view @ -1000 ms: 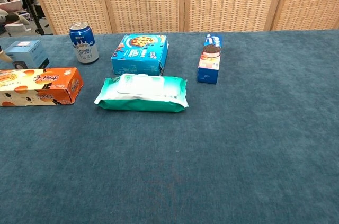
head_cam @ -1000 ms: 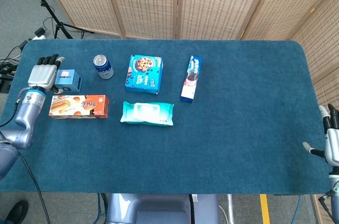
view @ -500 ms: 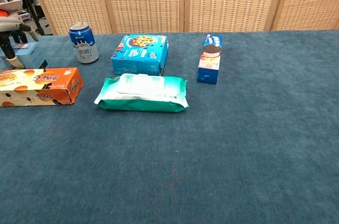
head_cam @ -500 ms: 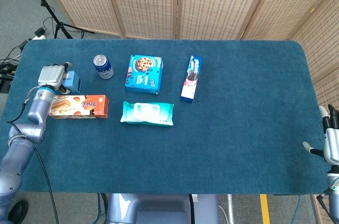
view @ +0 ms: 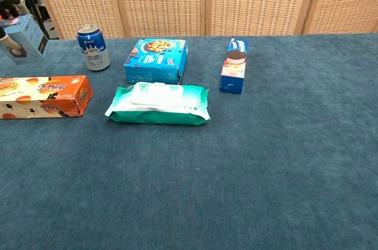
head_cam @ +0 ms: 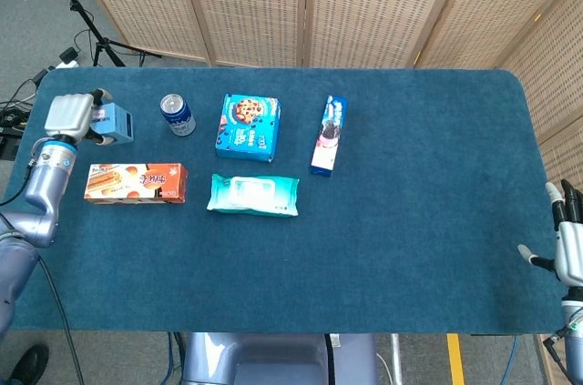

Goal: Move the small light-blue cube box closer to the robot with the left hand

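Observation:
The small light-blue cube box (head_cam: 113, 123) is held by my left hand (head_cam: 69, 116) at the table's far left, behind the orange box. In the chest view the cube box (view: 24, 38) hangs tilted above the table surface, with only a bit of the left hand (view: 5, 3) showing at the frame's left edge. My right hand (head_cam: 568, 241) stays at the table's front right corner, fingers apart, holding nothing.
A long orange snack box (head_cam: 136, 182) lies just in front of the cube box. A blue can (head_cam: 178, 116), a blue cookie box (head_cam: 248, 127), a green wipes pack (head_cam: 254, 195) and a slim blue biscuit box (head_cam: 329, 135) stand to the right on the blue table (head_cam: 419, 221).
My left hand closed around the cube box and lifted it off the table, shifting slightly back and left. The right hand has stayed put.

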`<state>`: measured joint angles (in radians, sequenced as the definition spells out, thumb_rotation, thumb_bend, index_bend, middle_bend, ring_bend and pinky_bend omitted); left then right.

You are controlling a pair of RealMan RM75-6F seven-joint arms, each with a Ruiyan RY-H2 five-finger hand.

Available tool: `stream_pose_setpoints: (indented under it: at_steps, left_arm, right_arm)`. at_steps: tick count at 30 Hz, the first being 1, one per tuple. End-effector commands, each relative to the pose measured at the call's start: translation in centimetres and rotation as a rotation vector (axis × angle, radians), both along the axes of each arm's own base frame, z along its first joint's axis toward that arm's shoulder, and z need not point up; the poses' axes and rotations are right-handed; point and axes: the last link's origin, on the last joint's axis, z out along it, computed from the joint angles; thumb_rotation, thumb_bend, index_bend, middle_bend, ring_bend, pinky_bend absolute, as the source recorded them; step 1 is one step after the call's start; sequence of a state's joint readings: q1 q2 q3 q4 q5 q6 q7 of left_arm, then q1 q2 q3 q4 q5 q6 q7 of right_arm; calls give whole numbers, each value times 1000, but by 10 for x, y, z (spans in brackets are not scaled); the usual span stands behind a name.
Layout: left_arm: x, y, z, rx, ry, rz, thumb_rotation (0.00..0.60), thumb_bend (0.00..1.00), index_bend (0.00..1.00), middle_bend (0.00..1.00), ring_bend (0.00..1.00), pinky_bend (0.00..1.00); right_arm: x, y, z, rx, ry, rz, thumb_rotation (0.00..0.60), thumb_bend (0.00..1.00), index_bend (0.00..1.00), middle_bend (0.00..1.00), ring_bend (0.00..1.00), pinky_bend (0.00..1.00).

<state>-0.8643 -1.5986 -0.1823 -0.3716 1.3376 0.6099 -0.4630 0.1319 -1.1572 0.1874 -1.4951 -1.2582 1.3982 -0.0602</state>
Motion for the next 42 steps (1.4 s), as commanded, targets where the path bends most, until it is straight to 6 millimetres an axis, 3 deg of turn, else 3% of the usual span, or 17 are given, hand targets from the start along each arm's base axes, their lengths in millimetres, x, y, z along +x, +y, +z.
stream_pose_setpoints:
  at_steps: [1, 5, 9, 12, 17, 23, 29, 42]
  left_arm:
    - [5, -13, 28, 25, -40, -115, 600, 96, 320, 572, 416, 408]
    - [10, -42, 44, -38, -51, -188, 600, 93, 321, 572, 416, 408]
    - [21, -99, 48, -194, -54, -162, 600, 96, 321, 572, 416, 408]
    - [26, -130, 47, -216, -50, -157, 600, 99, 322, 572, 416, 408]
    - [17, -172, 37, -223, -49, -141, 600, 104, 322, 572, 416, 408]
    - [5, -192, 26, -244, -77, -113, 600, 106, 322, 572, 416, 408]
    - [-5, -209, 1, -312, -100, -82, 600, 107, 322, 572, 416, 408]
    - [12, -215, -54, -383, -145, -95, 600, 109, 322, 566, 415, 408]
  right_arm:
    - [2, 2, 1, 0, -8, 11, 600, 0, 0, 0, 0, 0]
    - [5, 4, 3, -1, -20, 28, 600, 0, 0, 0, 0, 0]
    - [9, 7, 4, 3, -33, 46, 600, 0, 0, 0, 0, 0]
    - [10, 8, 5, 7, -40, 54, 600, 0, 0, 0, 0, 0]
    - [11, 11, 7, 11, -55, 67, 600, 0, 0, 0, 0, 0]
    - [12, 12, 9, 12, -66, 76, 600, 0, 0, 0, 0, 0]
    - [13, 13, 11, 9, -77, 83, 600, 0, 0, 0, 0, 0]
    - [12, 14, 16, 1, -93, 84, 600, 0, 0, 0, 0, 0]
